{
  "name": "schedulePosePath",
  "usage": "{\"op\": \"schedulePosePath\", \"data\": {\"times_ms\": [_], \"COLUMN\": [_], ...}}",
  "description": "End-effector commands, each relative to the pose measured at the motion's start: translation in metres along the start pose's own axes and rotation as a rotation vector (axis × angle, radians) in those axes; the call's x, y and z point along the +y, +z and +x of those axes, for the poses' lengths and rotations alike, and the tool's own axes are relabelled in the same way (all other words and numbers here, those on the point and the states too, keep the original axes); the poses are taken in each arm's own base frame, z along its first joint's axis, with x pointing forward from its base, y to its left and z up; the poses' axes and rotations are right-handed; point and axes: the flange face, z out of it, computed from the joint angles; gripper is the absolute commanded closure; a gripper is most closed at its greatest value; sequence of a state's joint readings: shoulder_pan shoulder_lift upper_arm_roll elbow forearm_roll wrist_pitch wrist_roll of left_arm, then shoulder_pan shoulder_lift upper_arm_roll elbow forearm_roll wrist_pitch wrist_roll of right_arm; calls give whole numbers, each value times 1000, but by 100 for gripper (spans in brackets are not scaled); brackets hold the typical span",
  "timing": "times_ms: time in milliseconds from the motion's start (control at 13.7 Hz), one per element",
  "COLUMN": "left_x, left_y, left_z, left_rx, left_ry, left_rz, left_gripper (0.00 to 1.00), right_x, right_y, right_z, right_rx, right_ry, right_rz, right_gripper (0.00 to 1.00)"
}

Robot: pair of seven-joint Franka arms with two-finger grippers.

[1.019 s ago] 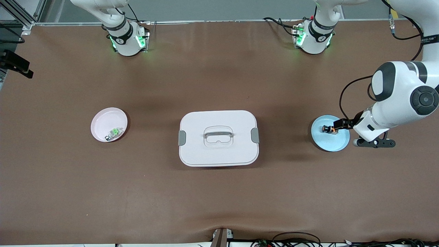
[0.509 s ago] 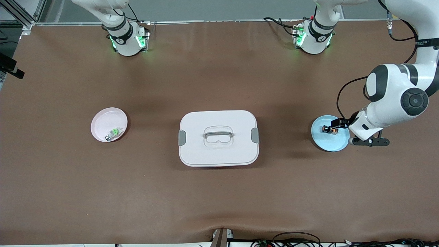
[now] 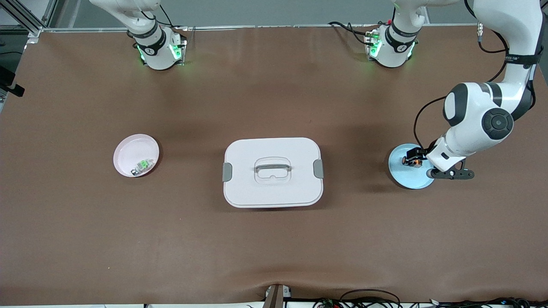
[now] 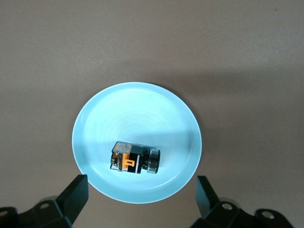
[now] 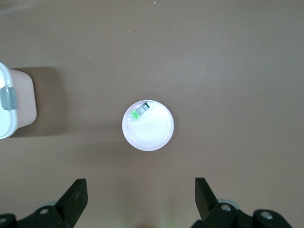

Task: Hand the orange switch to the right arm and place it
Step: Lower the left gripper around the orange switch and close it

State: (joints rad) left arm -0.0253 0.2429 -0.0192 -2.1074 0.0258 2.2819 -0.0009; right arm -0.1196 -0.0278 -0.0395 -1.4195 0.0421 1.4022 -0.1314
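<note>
Both pincers stand wide open and hold nothing. Left pincer [image 4: 141,192] hangs over the blue plate [image 3: 400,176] at the left arm's end of the table [image 3: 274,239]; in the left wrist view its two fingers [image 4: 76,194] flank the plate's [image 4: 95,128] rim with the switch between them, apart from both. In the front view the left arm's wrist hides most of that pincer [image 3: 421,157], and it covers the plate's edge toward the table end.

On the blue plate lies the orange switch [image 4: 134,159], on its side, its black body and orange marks showing, its round cap end pointing along the plate. It sits off the plate's middle. From the front camera the switch [image 3: 409,161] shows as a small dark and orange thing just beside the wrist.

Right pincer [image 5: 141,194] is out of the front view; the right arm's base [image 3: 156,47] shows there, and a black part of its hand at the left edge. The right arm waits high over its end of the table. Its wrist view looks down on a pink plate [image 5: 156,137] with a small green-and-silver switch [image 5: 140,111] lying near the rim. In the front view that plate [image 3: 128,149] carries the green switch [image 3: 143,166] at the edge nearer to the camera.

A white lidded box [image 3: 272,172] with grey clasps and a grey handle stands at mid-table, between the two plates and well apart from each.
</note>
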Motion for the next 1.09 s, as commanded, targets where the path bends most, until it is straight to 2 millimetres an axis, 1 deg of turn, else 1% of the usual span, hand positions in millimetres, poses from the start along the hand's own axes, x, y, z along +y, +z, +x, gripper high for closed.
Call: {"op": "schedulePosePath", "data": {"times_ms": [0, 218, 364, 509, 655, 873, 1019], "left_x": [-4, -3, -3, -6, -7, -16, -16], "left_y": [9, 23, 32, 38, 47, 60, 67], "left_z": [-10, -18, -23, -27, -27, -27, -26], "left_rx": [13, 20, 22, 25, 28, 43, 51], "left_ry": [51, 59, 59, 57, 65, 83, 88], "left_rz": [39, 42, 40, 39, 39, 37, 37], "left_gripper": [0, 0, 0, 0, 0, 0, 0], "right_x": [-2, 1, -2, -4, -6, -9, -13], "right_y": [-11, -8, -9, -10, -11, -15, -15], "right_z": [-6, -9, -9, -9, -9, -10, -10], "right_rx": [12, -11, -12, -10, -6, 0, 1], "right_ry": [-24, -36, -68, -63, -66, -87, -148], "right_rz": [-12, 5, 0, -5, -8, -9, -9], "right_gripper": [0, 0, 0, 0, 0, 0, 0]}}
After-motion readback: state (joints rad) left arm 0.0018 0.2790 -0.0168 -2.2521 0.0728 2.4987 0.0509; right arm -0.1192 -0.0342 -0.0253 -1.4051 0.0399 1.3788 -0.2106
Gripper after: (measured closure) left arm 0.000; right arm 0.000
